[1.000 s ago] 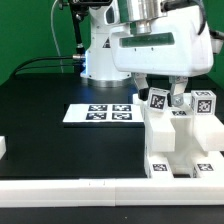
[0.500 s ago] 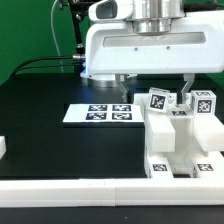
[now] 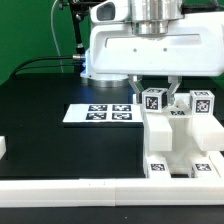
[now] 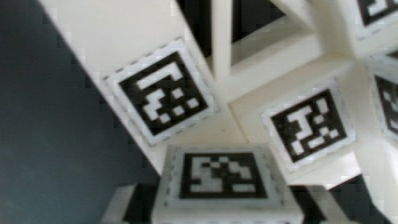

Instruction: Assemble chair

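The part-built chair (image 3: pixel 176 143) stands at the exterior view's right, a white blocky piece with tagged faces. A tagged post top (image 3: pixel 153 100) rises from it, and a second one (image 3: pixel 203 102) stands beside it. My gripper (image 3: pixel 154 98) hangs straight above, its fingers (image 3: pixel 137 94) closing on both sides of the first post top. In the wrist view that tagged post top (image 4: pixel 222 172) fills the space between the dark pads (image 4: pixel 135 201) of my gripper (image 4: pixel 222 196), closing on it. More tagged chair faces (image 4: pixel 164 95) lie beyond.
The marker board (image 3: pixel 100 113) lies flat on the black table just left of the chair in the exterior view. A long white rail (image 3: pixel 90 200) runs along the front edge. A small white piece (image 3: pixel 3 147) sits at the far left edge.
The jaws, wide apart half a second ago, have come in around the tagged post top. The hand itself has stayed above the chair.
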